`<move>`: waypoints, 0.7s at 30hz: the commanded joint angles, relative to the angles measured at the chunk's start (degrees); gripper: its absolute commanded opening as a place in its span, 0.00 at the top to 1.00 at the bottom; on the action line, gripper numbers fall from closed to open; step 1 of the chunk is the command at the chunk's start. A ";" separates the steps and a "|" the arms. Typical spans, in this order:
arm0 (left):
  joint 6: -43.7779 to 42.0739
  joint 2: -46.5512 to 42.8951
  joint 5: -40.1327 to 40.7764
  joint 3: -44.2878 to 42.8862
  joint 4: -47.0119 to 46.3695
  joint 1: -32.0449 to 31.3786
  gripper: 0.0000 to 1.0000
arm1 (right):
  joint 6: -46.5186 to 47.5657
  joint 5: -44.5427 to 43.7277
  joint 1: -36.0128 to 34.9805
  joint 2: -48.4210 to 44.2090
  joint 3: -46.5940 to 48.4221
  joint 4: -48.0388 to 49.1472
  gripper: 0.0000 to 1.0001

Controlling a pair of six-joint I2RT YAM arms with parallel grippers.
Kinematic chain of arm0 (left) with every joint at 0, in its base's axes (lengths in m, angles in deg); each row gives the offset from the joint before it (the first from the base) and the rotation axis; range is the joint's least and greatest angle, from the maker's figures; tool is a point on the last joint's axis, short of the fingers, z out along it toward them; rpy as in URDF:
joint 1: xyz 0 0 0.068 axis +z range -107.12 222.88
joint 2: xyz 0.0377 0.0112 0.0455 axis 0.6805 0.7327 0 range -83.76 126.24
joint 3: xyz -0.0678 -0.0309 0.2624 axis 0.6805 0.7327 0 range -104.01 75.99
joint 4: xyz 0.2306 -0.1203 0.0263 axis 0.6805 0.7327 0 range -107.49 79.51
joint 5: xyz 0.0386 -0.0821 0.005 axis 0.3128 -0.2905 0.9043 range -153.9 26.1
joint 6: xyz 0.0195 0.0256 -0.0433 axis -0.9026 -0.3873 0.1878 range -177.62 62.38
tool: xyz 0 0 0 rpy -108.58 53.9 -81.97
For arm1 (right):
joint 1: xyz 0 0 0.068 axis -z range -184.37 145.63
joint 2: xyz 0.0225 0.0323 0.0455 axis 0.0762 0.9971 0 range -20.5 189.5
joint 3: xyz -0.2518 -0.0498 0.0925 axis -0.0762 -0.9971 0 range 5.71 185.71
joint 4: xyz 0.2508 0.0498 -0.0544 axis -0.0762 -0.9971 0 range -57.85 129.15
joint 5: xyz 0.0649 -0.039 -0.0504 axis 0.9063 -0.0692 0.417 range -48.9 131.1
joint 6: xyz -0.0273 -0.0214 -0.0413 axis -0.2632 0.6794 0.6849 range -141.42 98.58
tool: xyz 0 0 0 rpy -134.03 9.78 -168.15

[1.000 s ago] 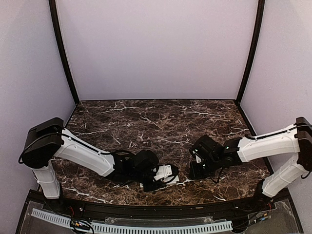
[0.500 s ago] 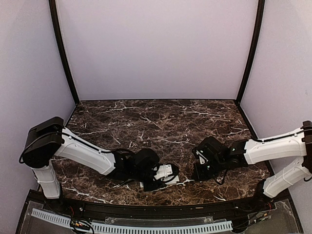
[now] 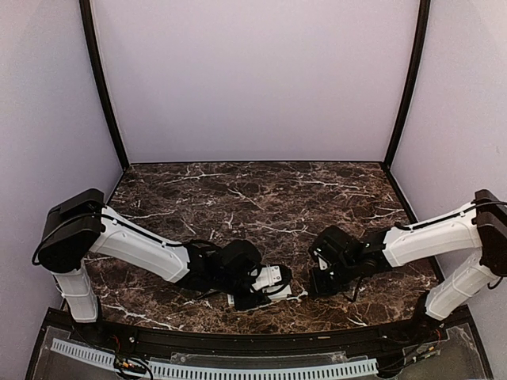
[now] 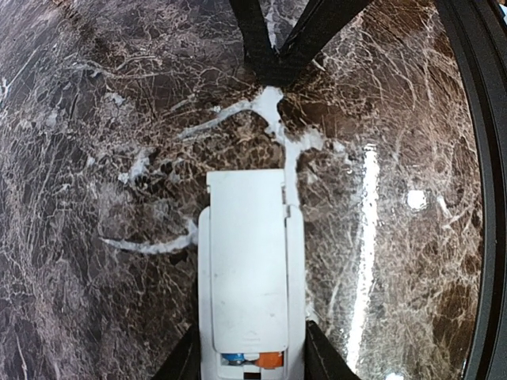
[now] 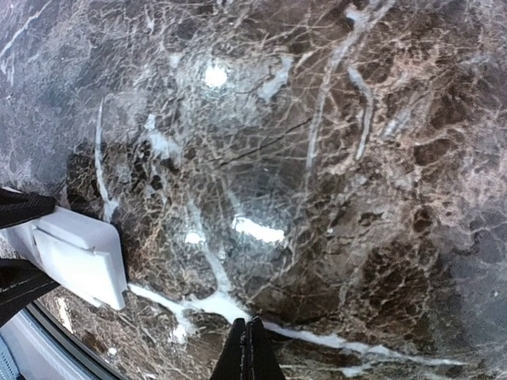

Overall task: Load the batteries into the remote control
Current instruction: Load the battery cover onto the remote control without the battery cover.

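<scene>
While my left gripper [image 4: 252, 366] stays on the long edges of the slim white rectangular plastic remote control [image 4: 249, 261], clamped on them, the remote faces back-side up over the dark brown marble table [image 4: 95, 119]. At the remote's end between those fingers, the blue cylindrical battery [image 4: 234, 359] and the orange-red cylindrical battery [image 4: 270, 360] lie side by side in the exposed compartment, and the flat white back cover [image 4: 245, 190] overhangs the remote's other end. My right gripper [image 5: 247, 348] has its fingers pressed together on nothing, near that cover end of the remote and apart from it.
</scene>
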 commanded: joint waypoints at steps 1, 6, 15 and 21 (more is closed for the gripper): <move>0.79 1.35 -5.02 -0.42 2.88 -1.34 0.88 | -1.19 -0.89 -0.83 3.66 3.03 1.53 1.00; 0.28 -0.13 -4.47 1.03 3.78 -1.34 0.56 | -1.23 -0.80 -1.71 5.75 4.49 1.70 1.00; 1.09 -4.15 -1.46 5.10 7.00 -1.34 0.37 | -0.78 -1.13 -1.78 5.35 4.81 0.77 1.00; 2.87 -7.96 1.15 8.36 9.91 -1.25 0.37 | 0.30 -0.91 -1.88 6.36 5.92 0.77 1.00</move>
